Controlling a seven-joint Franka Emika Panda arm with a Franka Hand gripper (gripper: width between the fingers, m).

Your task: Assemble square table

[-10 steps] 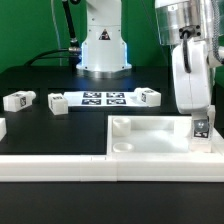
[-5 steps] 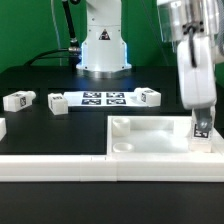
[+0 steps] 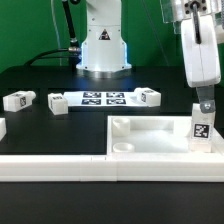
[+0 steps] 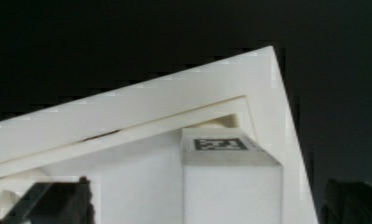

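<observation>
Leg (image 3: 201, 130) upright in a corner of the square table top (image 3: 150, 140), which lies against the white rail nearest the exterior camera. Fingers (image 3: 205, 102) spread open, empty, just above the leg. A straight vertical lift would avoid tipping it.

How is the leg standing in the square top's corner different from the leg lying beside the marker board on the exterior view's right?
The corner leg stands upright; the lying leg rests on its side. The corner leg sits in the square top, the lying leg on the black table. The end effector hangs over the corner leg, not the lying leg. Both are white tagged blocks.
</observation>
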